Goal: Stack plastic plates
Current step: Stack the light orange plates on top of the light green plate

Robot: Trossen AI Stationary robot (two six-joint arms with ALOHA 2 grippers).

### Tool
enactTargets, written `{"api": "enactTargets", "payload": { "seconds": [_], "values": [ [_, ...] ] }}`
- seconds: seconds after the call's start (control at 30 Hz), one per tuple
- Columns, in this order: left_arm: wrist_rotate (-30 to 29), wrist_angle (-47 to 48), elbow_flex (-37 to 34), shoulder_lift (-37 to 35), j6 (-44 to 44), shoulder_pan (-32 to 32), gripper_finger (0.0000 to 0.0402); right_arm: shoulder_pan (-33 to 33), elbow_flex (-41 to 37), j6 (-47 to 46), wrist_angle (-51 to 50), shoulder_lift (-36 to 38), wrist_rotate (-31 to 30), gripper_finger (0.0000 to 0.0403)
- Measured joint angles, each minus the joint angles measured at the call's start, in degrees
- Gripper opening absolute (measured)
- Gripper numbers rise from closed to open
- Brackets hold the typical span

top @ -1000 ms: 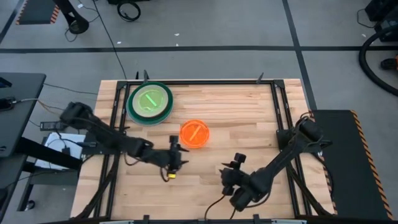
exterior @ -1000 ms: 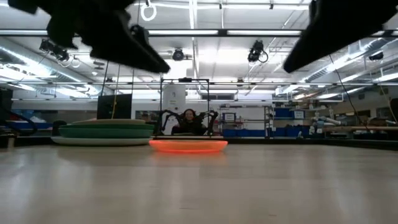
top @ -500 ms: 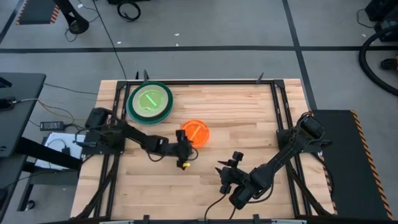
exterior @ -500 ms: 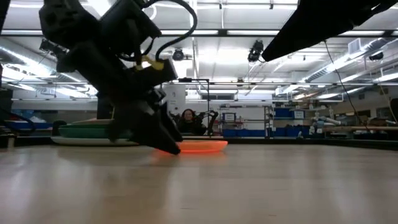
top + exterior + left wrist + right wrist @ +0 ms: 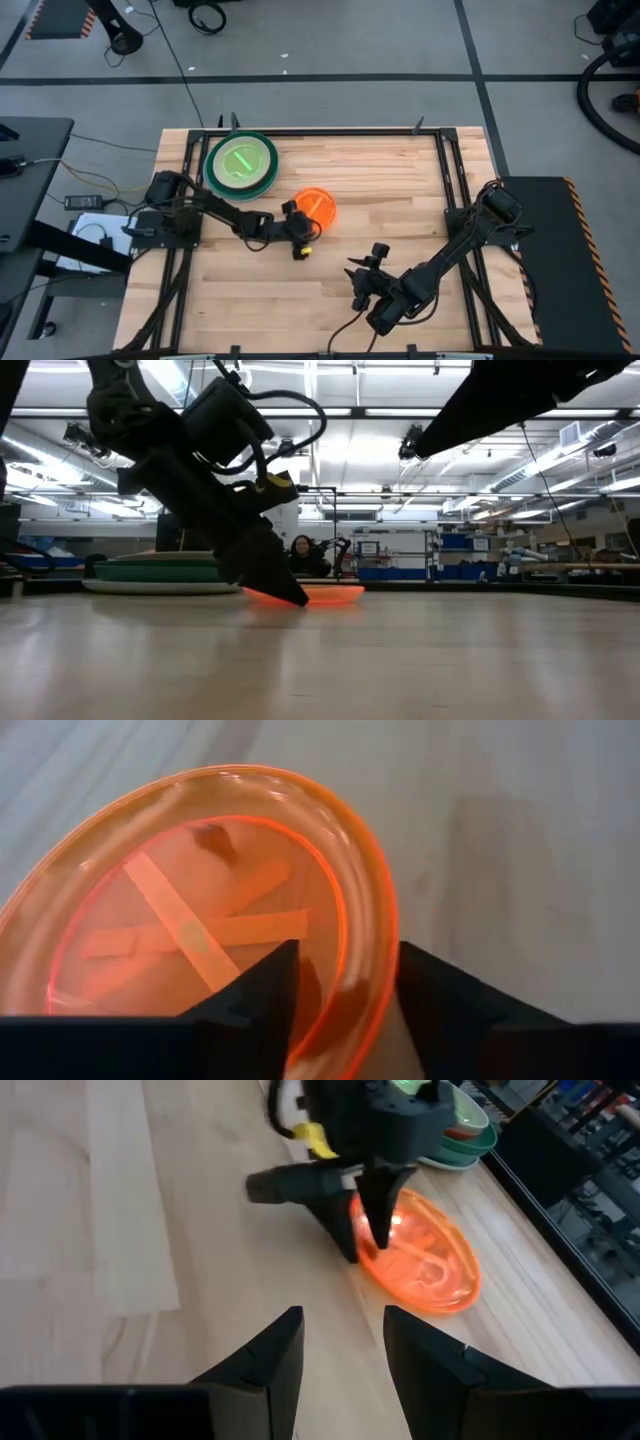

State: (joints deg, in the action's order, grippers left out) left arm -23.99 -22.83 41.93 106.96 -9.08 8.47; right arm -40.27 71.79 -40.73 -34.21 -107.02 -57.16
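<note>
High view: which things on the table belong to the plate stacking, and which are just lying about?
Job:
- orange plate, rim between the left gripper fingers
- plate stack, green plate on top

Lying about:
- right gripper, open, waiting over bare table
- nothing else on it

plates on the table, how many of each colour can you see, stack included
orange plate, translucent, lying apart from the stack: 1
neon-green plate, top of the stack: 1
dark-green plate: 1
teal plate: 1
red-orange plate, only an edge showing: 1
pale plate, bottom of the stack: 1
Total: 6 that show; the stack may hide more.
</note>
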Motion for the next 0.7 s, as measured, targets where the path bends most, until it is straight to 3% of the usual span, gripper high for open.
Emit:
{"api": "enactTargets", "payload": {
  "seconds": [0.37, 0.5, 0.7],
  "values": [
    [-3.6, 0.0, 0.0, -0.2, 2.9, -0.3, 0.0019, -0.3, 0.0, 0.5, 0.1, 0.1, 0.2, 0.0148],
    [-7.0, 2.6, 0.0, -4.6, 2.9, 0.5, 0.0011, -1.4, 0.1, 2.0, 0.1, 1.7, -0.1, 0.0149],
    [-18.8, 19.0, 4.5, -21.7, 5.3, -0.3, 0.0008, -2.1, 0.2, 2.4, 0.3, 2.9, -1.7, 0.0146]
  ]
}}
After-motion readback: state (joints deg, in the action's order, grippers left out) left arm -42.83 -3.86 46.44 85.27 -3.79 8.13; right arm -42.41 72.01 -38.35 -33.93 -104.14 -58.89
